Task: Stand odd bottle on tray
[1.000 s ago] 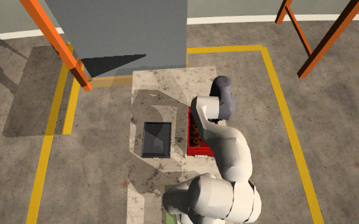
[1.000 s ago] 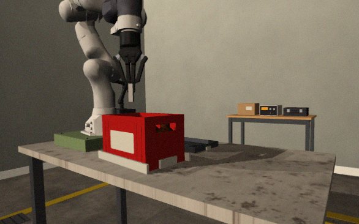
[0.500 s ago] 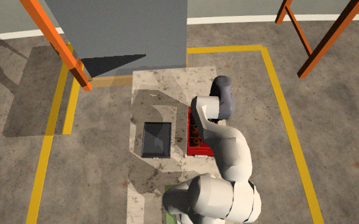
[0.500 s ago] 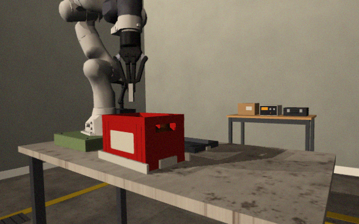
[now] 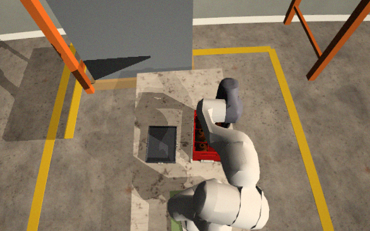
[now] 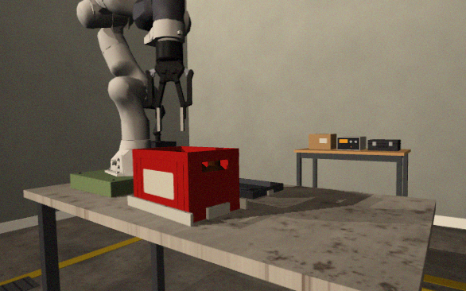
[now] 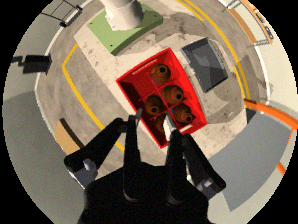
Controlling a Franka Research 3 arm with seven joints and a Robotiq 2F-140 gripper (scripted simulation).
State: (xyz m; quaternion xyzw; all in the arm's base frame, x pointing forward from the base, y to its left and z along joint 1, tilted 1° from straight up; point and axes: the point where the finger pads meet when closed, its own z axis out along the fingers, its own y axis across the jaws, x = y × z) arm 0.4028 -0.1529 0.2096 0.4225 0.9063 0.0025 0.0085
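The red crate [image 6: 187, 180] stands on a pale plinth on the table, and it also shows in the overhead view [image 5: 204, 139], partly under the arm. In the wrist view the crate [image 7: 162, 103] holds several brown bottles, such as one [image 7: 174, 92] near its middle, all standing upright. I cannot tell the neck widths apart. The dark tray [image 5: 161, 144] lies flat to the crate's left; from the side it [image 6: 258, 187] shows behind the crate. My gripper [image 6: 170, 128] hangs above the crate's back part, pointing down, fingers partly open with nothing between them [image 7: 154, 125].
A green base block [image 6: 99, 183] carries the arm at the table's edge. A side table [image 6: 352, 151] with boxes stands far off by the wall. Orange rack posts [image 5: 59, 44] rise beside the table.
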